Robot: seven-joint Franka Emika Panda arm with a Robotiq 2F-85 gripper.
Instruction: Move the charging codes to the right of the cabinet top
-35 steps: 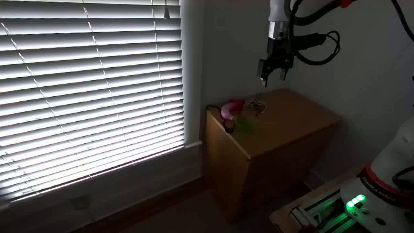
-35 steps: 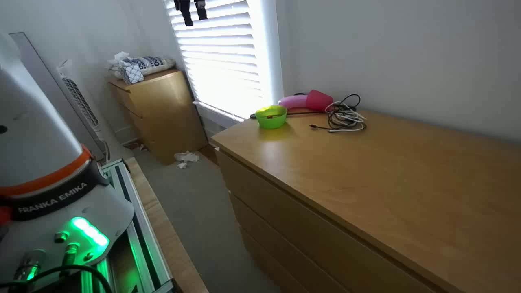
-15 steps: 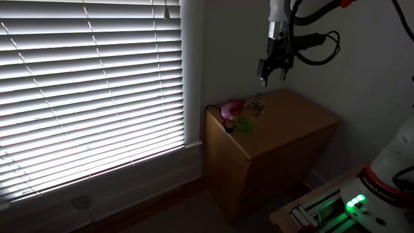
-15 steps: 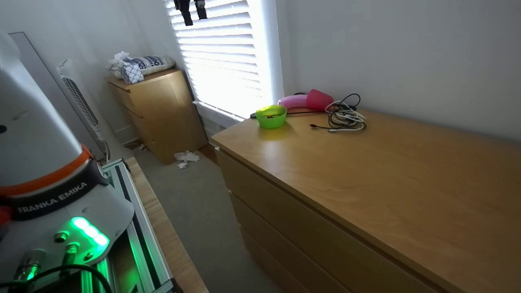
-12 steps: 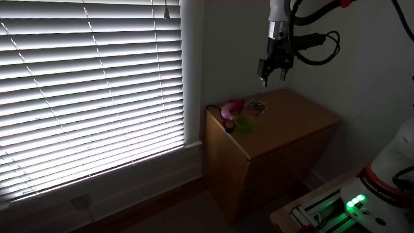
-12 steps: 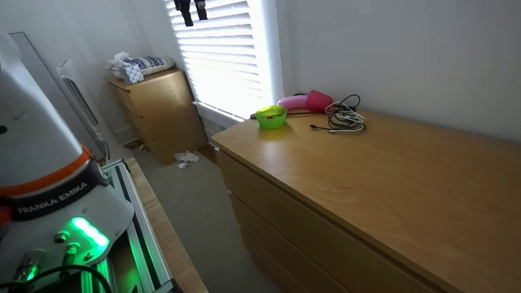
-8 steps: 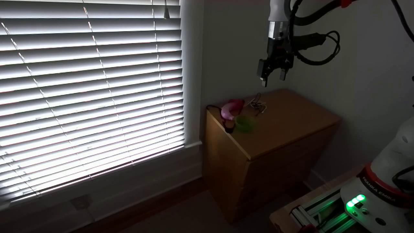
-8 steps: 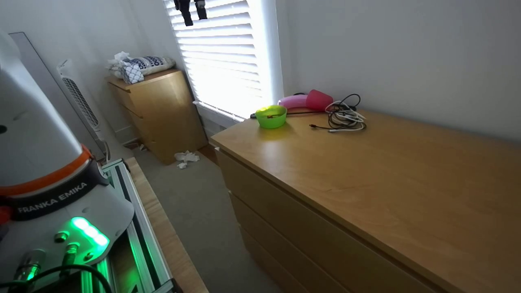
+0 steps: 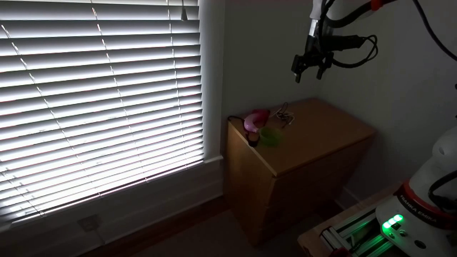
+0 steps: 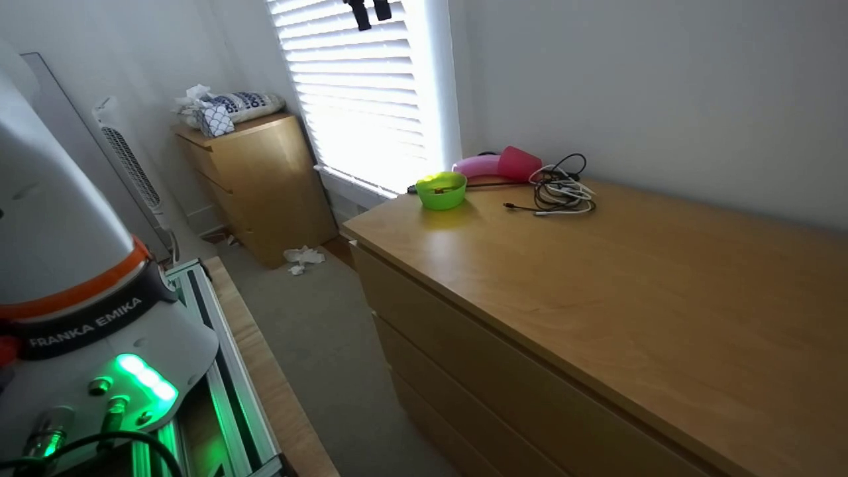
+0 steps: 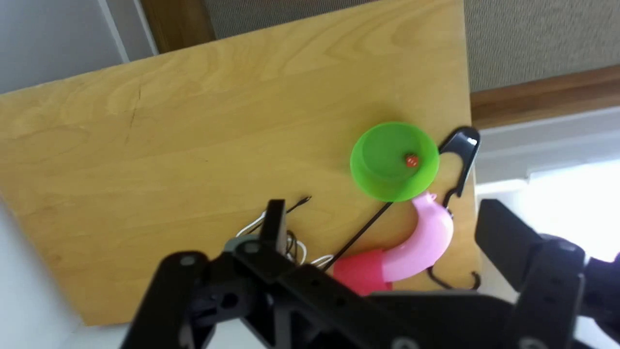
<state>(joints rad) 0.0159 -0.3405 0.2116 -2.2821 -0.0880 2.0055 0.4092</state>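
Cables [image 10: 562,192], black and white, lie tangled on the tabletop [image 10: 636,285], just beside the red end of the pink object [image 10: 508,163]; contact unconfirmed. Claw [image 9: 309,78] is empty, jaws wide, higher than the pink object and well apart. Risk: a shallow pinch may shed strands; the black cord [image 11: 361,233] running by the pink object may snag and drag it.

Wrist view down on cabinet top [image 11: 193,121], both exterior views sharing it obliquely, heights unclear

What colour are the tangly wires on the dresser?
The wires are black and white; they show best in an exterior view.
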